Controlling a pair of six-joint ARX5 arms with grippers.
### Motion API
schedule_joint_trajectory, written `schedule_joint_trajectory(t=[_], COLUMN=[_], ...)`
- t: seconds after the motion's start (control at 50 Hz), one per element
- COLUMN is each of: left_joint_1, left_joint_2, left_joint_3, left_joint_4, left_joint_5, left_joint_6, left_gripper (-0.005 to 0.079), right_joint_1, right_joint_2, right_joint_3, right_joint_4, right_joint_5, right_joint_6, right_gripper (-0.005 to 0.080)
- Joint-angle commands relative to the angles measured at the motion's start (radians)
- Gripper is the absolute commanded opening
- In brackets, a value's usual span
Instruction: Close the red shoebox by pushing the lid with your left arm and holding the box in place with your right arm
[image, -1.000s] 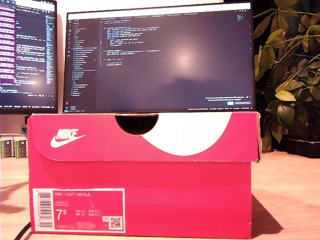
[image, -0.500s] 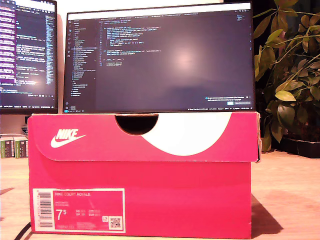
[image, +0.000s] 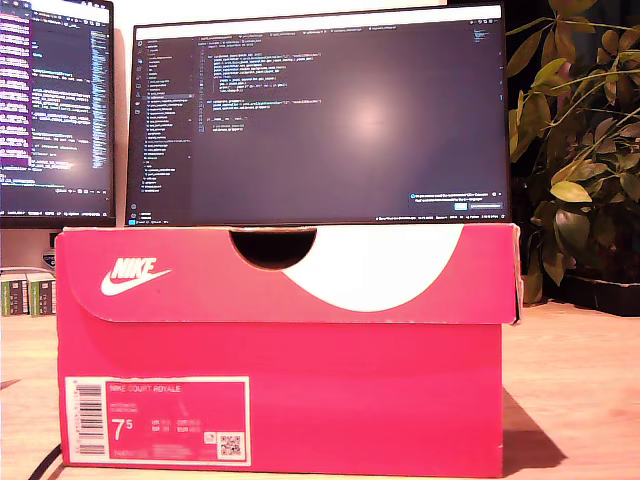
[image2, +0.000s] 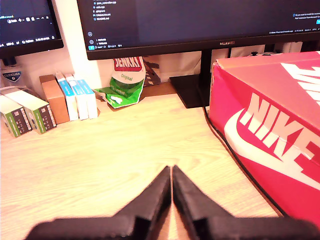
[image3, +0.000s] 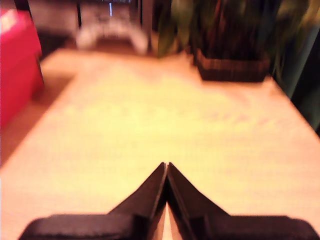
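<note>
The red Nike shoebox (image: 280, 400) fills the exterior view, its lid (image: 290, 275) lying flat down on the box with a half-round finger notch at the lid's upper edge. No arm shows in the exterior view. In the first wrist view my first gripper (image2: 171, 175) is shut over bare wooden table, empty, with the shoebox (image2: 270, 130) off to one side and apart from it. In the blurred second wrist view my second gripper (image3: 166, 170) is shut and empty above the table, the shoebox's red corner (image3: 17, 65) far off to the side.
Two monitors (image: 320, 115) stand behind the box. A potted plant (image: 580, 170) is at the exterior view's right. Small cartons (image2: 75, 97), a green bag (image2: 122, 85) and a monitor foot (image2: 192, 90) lie beyond my first gripper. A planter (image3: 232, 65) stands beyond my second gripper.
A shadow on the table at the exterior view's left has shrunk away. The box and lid have not moved.
</note>
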Motion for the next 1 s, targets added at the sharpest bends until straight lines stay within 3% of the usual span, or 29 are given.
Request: schedule_joint_trajectory(t=[0.0, 0.28, 0.52, 0.98], left_joint_1=[0.001, -0.002, -0.037, 0.061], left_joint_2=[0.003, 0.002, -0.141, -0.487], left_joint_3=[-0.032, -0.032, -0.032, -0.032], left_joint_4=[-0.01, -0.151, -0.345, -0.603], left_joint_5=[0.001, -0.001, -0.019, -0.033], left_joint_6=[-0.003, -0.003, -0.003, 0.005], left_gripper=[-0.0019, -0.0019, -0.0019, -0.0019], right_joint_1=[-0.001, -0.001, -0.001, -0.001], right_joint_2=[0.002, 0.002, 0.002, 0.002], right_joint_3=[-0.019, -0.019, -0.019, -0.019], right_joint_4=[0.009, 0.009, 0.009, 0.009], right_joint_5=[0.001, 0.001, 0.001, 0.001], right_joint_6=[0.0, 0.0, 0.0, 0.0], right_gripper=[-0.0012, -0.0012, -0.0012, -0.0012])
